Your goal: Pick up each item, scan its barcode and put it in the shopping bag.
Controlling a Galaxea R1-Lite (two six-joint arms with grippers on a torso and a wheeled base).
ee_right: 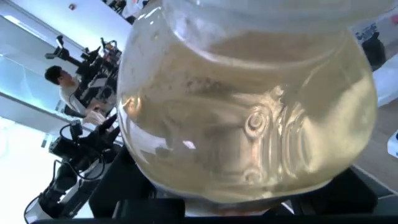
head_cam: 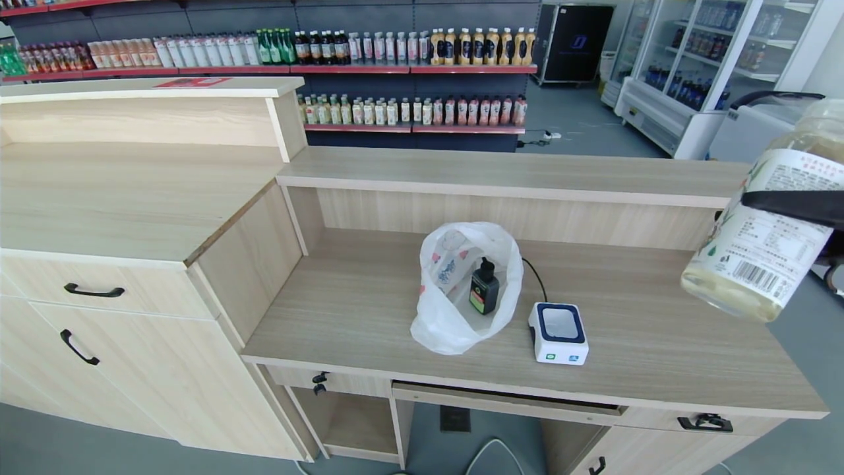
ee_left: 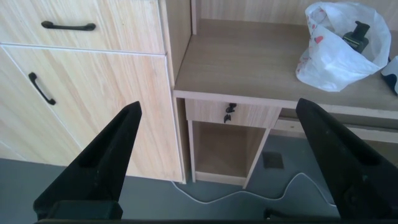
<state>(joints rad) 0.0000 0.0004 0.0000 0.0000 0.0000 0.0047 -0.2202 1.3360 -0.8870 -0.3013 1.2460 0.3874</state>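
Light wooden table (head_cam: pixel 369 310) carries a white plastic shopping bag (head_cam: pixel 443 326), mouth open. Right hand (head_cam: pixel 801 208) is clamped on a clear bottle of pale yellow liquid (head_cam: pixel 765 244), tilted, up by the table's right end. Left hand (ee_left: pixel 219 103) hangs low, fingers wide apart. White square barcode scanner (head_cam: pixel 558 332) sits just beside the bag; small dark pump bottle (head_cam: pixel 484 290) stands inside it.

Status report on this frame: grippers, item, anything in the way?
Left gripper open, empty. Right gripper shut on bottle, held up, barcode showing. Scanner beside shopping bag; nothing in the way.
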